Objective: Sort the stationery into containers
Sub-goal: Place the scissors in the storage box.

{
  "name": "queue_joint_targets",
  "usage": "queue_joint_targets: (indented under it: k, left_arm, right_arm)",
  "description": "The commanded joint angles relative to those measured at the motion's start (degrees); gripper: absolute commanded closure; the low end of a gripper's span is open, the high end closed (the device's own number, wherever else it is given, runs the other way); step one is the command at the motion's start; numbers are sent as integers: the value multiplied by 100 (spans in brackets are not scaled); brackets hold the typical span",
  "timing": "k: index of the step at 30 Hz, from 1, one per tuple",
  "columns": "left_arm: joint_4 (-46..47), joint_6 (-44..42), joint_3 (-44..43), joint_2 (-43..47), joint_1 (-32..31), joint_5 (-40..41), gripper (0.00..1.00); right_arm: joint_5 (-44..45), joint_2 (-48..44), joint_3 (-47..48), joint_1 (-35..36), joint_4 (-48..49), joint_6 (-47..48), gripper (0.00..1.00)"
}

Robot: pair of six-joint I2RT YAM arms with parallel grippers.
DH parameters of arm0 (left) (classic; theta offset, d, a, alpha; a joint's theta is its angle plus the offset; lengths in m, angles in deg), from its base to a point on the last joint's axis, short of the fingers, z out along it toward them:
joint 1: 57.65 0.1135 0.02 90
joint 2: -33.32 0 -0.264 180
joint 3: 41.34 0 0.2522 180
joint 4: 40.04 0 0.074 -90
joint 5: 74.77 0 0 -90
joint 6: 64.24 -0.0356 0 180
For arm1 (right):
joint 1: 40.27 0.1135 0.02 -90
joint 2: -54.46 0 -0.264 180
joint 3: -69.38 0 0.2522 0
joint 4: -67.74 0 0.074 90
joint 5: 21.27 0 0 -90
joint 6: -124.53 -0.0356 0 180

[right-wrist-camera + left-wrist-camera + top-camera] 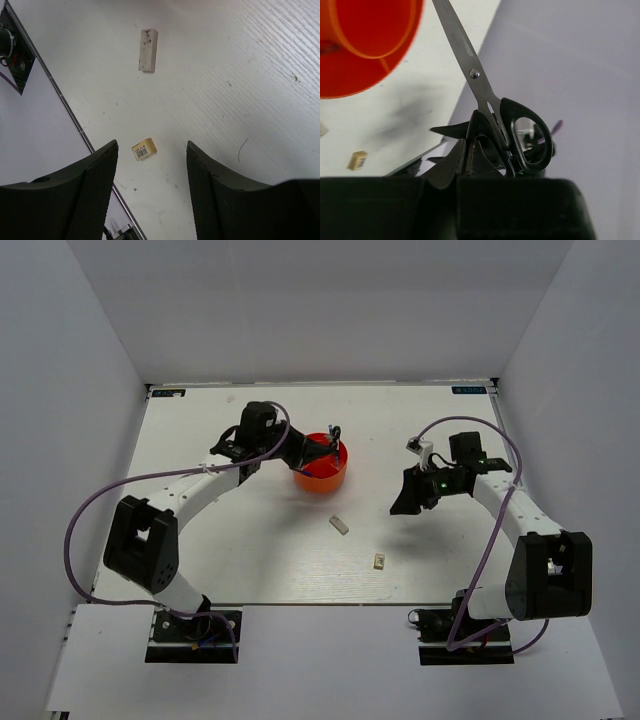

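Observation:
My left gripper (322, 448) is shut on the black-handled silver scissors (333, 436) and holds them over the round orange tub (318, 476). In the left wrist view the scissors (527, 137) are pinched at the handle by the gripper (468, 144), and the blades point up past the tub (365, 45). A whitish eraser block (340, 524) and a tiny beige cube (379, 561) lie on the table. My right gripper (405, 502) hovers open and empty right of the tub. Its wrist view shows the gripper (151, 146) above the cube (144, 149), with the eraser (148, 50) farther off.
White walls enclose the table on three sides. The table's near edge (70, 117) runs just left of the cube in the right wrist view. Purple cables loop beside both arms. The cube (357, 160) also shows below the tub in the left wrist view.

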Motion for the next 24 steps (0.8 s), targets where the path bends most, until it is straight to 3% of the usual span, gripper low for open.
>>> queue_joint_targets:
  k: [1,24]
  left_arm:
    - [691,526,-326,109,-31,-161,99]
    - [172,578,684,645,-83,271,99]
  right_arm:
    - [-219,-175,-57,-59,-25,6,40]
    - [-280,-140,-66,-200,-16,-38,40]
